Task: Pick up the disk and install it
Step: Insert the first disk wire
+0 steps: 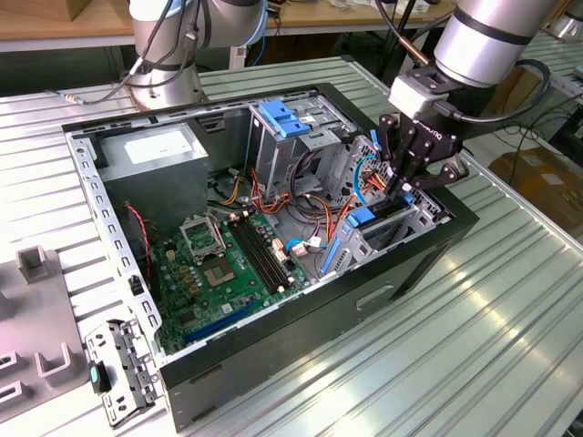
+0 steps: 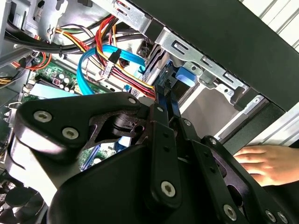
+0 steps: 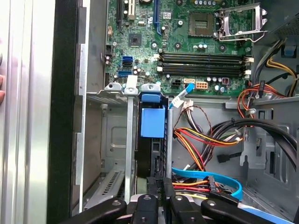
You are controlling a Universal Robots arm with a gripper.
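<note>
Between jaws of gripper [image 1: 401, 182] — disk [image 3: 152, 140] standing edge-up, sunk into case bay slot [image 3: 128, 140], jaws closed on its upper edge. Disk judged rigid, fairly heavy, shock-sensitive — hold by blue side rails. Hand [image 2: 261, 163] rests outside case.

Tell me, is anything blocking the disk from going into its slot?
Nothing visible does. The disk already sits edge-on between the drive bay's metal walls, with the gripper clamped on its edge. The cables lie beside the bay, outside its wall.
</note>
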